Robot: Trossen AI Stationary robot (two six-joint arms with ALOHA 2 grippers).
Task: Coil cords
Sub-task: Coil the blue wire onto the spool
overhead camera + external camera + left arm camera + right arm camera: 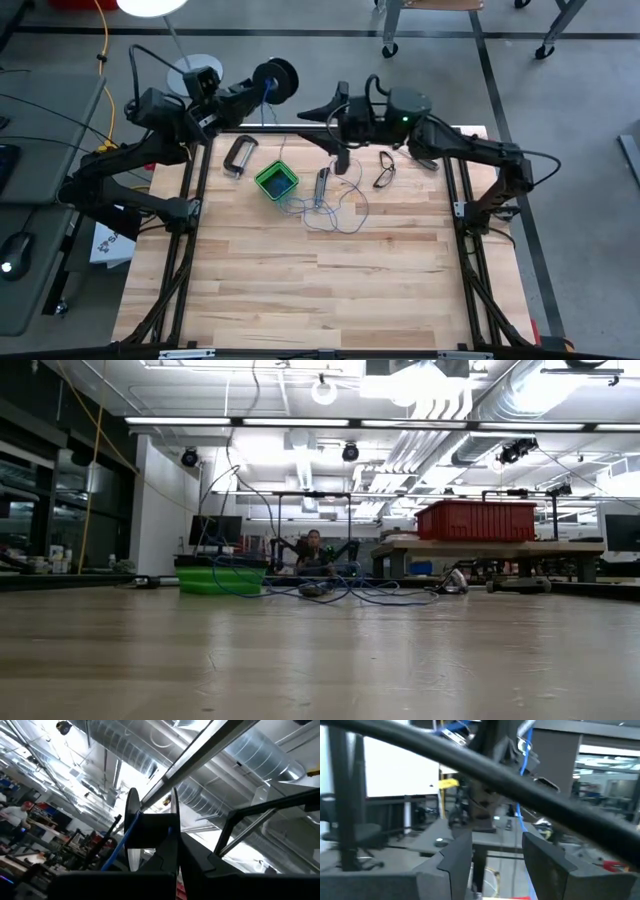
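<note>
The left gripper [258,88] is clamped shut on the dark spool [275,82], held up at the table's [300,290] eleven o'clock edge. The right gripper [312,112], jaws parted and holding nothing, sits at the spool's four o'clock. The blue-grey wire [335,212] lies tangled mid-table, between a green box [275,180] and glasses [385,168].

Pale wood-grain table [300,290] in plank strips, with a black frame [190,200]. Dark round spool [274,82] trailing blue wire [335,212], which also lies in loose blue-grey loops on the wood. Bright green box [276,180]. Black-rimmed glasses [385,170]. Yellow cable [103,40] on grey floor. Red bin [476,520] on a bench beyond the table.
</note>
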